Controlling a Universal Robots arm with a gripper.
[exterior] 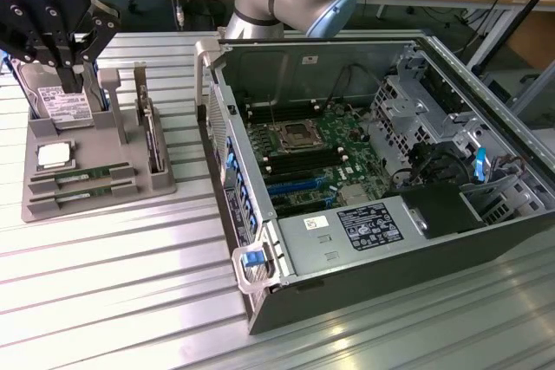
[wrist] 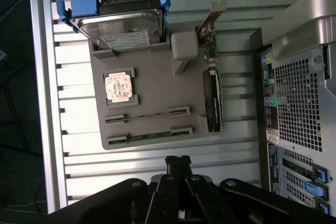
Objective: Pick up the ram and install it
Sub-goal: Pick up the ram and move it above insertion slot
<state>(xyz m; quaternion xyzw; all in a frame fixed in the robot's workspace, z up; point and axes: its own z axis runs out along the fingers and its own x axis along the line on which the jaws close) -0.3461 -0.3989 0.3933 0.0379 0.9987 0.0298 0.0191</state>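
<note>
Two green ram sticks stand in slots of a grey holder (exterior: pixel 130 175) on the table at the exterior view's left, the ram (exterior: pixel 82 175) nearer the silver processor chip (exterior: pixel 54 156) and its twin (exterior: pixel 84 191) beside it. In the wrist view the ram (wrist: pixel 149 136) stands on edge in its slot, and the second stick (wrist: pixel 147 114) shows more green. My gripper (exterior: pixel 68 62) hangs above the holder's ram end, shut, with nothing between its fingertips (wrist: pixel 178 162). It stands apart from both sticks.
A labelled hard drive (exterior: pixel 65 106) stands upright in the holder, and an expansion card (exterior: pixel 152 132) stands on edge beside it. The open computer case (exterior: pixel 364 171) lies at the exterior view's right, with its motherboard and black memory slots (exterior: pixel 299 162) exposed. The table is ribbed metal.
</note>
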